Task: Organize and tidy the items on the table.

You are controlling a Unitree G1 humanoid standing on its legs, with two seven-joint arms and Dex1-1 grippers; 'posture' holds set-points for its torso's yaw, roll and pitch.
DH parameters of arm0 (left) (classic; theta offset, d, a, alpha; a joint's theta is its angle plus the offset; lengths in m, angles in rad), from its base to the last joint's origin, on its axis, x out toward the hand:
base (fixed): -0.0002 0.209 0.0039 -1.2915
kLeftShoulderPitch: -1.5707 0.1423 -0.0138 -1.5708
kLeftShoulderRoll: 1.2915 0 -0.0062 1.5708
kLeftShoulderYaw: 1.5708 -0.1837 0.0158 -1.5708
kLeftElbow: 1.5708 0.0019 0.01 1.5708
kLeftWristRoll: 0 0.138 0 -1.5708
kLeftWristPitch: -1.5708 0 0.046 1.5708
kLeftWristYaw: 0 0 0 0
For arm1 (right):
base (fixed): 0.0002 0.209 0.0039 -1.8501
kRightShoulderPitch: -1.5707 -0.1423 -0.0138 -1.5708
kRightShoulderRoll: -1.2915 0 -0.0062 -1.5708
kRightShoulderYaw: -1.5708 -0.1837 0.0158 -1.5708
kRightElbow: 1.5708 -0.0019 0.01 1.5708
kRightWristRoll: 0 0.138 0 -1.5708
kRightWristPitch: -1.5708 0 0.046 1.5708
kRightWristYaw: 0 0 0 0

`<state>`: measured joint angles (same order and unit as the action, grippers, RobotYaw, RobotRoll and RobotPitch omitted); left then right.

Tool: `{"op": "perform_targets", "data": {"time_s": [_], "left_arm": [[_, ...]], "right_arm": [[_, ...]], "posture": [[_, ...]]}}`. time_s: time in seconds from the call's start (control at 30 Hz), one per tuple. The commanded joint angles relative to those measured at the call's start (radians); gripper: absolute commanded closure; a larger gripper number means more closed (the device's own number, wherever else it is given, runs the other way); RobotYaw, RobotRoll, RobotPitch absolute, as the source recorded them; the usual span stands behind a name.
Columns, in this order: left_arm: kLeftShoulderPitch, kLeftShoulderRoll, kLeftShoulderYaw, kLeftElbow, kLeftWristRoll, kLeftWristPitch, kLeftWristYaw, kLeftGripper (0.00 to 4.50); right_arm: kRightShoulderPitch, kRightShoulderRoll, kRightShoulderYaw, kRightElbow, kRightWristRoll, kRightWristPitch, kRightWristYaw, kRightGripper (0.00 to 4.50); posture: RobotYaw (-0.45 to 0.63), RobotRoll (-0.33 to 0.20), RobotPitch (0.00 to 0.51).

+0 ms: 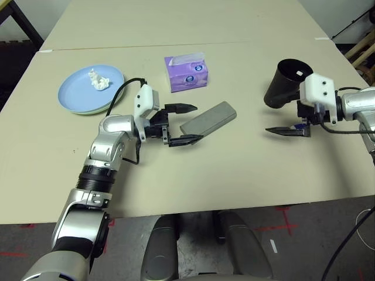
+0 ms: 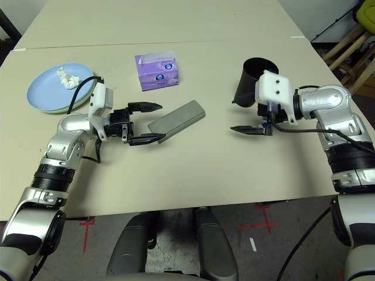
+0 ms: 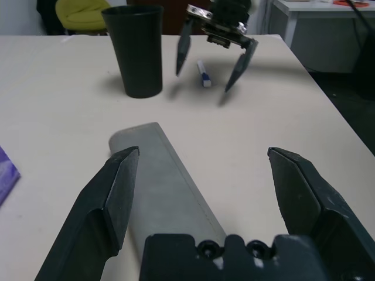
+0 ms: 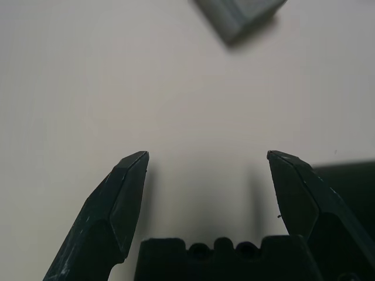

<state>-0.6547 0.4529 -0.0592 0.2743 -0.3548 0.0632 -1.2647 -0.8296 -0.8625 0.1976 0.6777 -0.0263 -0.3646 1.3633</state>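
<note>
Beyond my table, at twelve o'clock, I saw a second pale beige table butted against its far edge. At two o'clock stood light wooden furniture. Red tape crosses marked the dark floor at six.

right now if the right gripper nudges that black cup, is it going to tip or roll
Probably tips easily: the black cup stands upright, tall and tapering to a narrower base. It looks empty, so likely light. On its side, it would likely roll in a curve.
</note>
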Motion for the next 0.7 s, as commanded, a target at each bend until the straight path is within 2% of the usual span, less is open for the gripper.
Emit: {"op": "perform_targets", "data": {"time_s": [0.03, 0.23, 0.7], "left_arm": [[0.017, -0.011, 0.020, -0.050, -0.023, 0.023, 0.045, 0.00], [0.030, -0.027, 0.039, -0.088, -0.031, 0.041, 0.114, 0.00], [0.047, -0.027, 0.044, -0.130, -0.057, 0.051, 0.130, 0.00]], "right_arm": [[-0.041, -0.016, 0.030, 0.073, -0.062, -0.081, 0.006, 0.04], [-0.136, -0.018, 0.078, 0.201, -0.155, -0.157, 0.010, 0.04], [-0.310, 0.001, 0.209, 0.404, -0.359, -0.288, 0.023, 0.04]], "posture": [[0.07, 0.000, 0.218], [0.07, 0.000, 0.219], [0.09, 0.000, 0.221]]}}
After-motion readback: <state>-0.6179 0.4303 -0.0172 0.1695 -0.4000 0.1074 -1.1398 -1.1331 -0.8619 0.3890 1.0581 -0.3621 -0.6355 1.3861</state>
